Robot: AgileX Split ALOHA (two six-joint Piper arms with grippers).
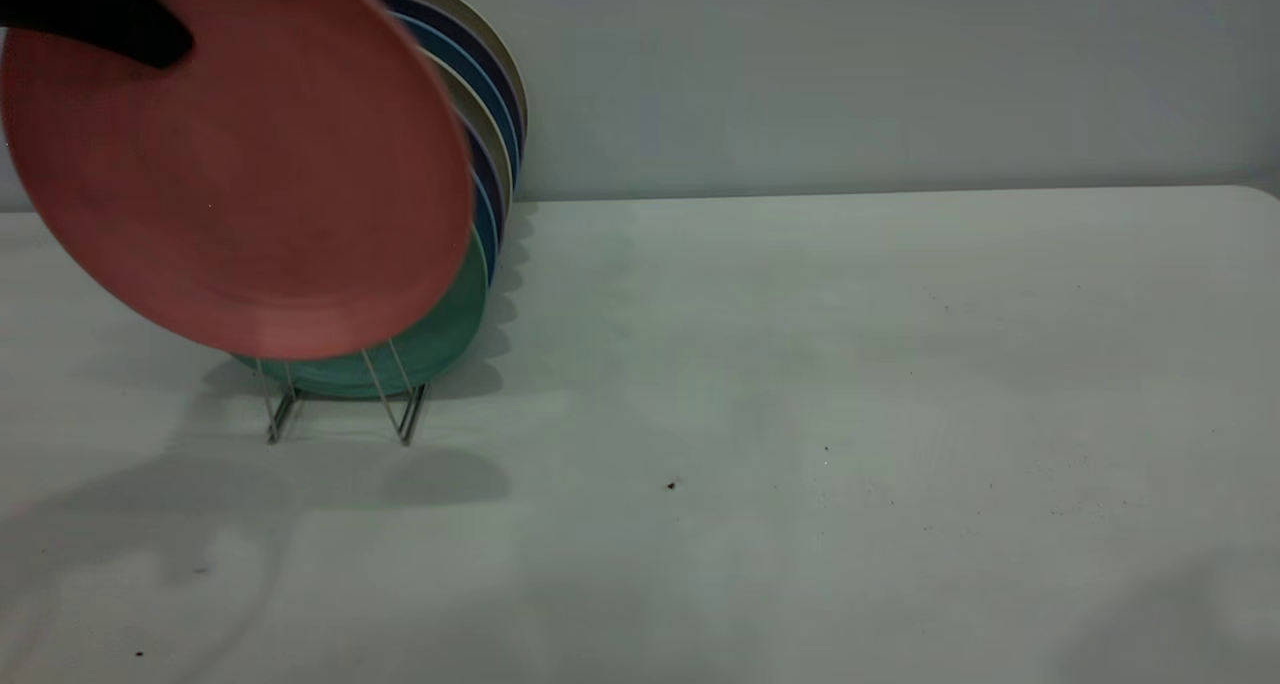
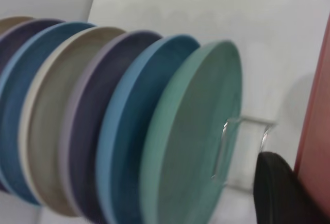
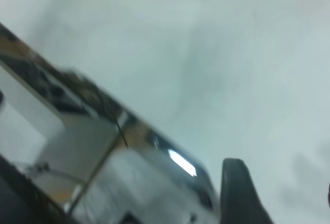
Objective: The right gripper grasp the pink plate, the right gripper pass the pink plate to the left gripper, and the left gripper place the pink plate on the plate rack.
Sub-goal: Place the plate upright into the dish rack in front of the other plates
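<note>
Pink plate (image 1: 240,164) pinched at rim by left gripper (image 1: 150,39) fingers.

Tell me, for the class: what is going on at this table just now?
The left gripper holds the pink plate by its upper rim, tilted, above the front of the plate rack. The plate is not yet seated between the wires. The rack already carries a row of upright plates, with a teal-green plate at the front. The right gripper is away from the rack, over bare table.

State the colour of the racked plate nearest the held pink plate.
Teal-green: the round teal-green plate stands frontmost in the rack, clearest in the left wrist view.
</note>
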